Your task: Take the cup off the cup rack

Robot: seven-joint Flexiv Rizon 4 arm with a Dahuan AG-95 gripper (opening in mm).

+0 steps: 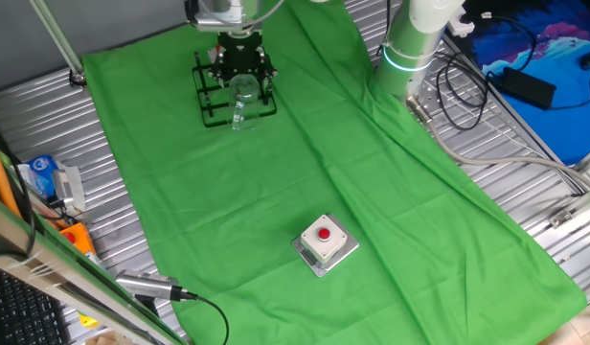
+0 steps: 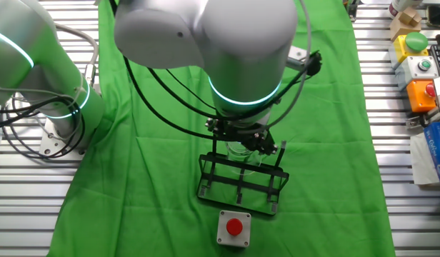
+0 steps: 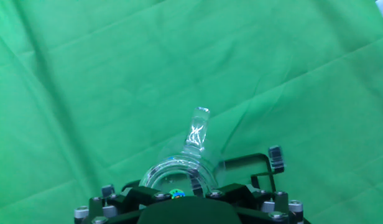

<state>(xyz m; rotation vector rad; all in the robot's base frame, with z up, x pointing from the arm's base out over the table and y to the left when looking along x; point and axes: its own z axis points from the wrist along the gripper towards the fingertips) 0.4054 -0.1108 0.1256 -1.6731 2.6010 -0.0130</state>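
Hand view: the cup sits right under the gripper, its handle pointing to 12 o'clock, on the rack. Whether the fingers grip it I cannot tell.

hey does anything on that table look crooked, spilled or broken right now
Nothing looks spilled or broken. The cup sits at the cup rack right under the claw. The green cloth is wrinkled, and the red-button box sits upright on it.

Grey box with red button on green cloth; black cables on the table beside it.
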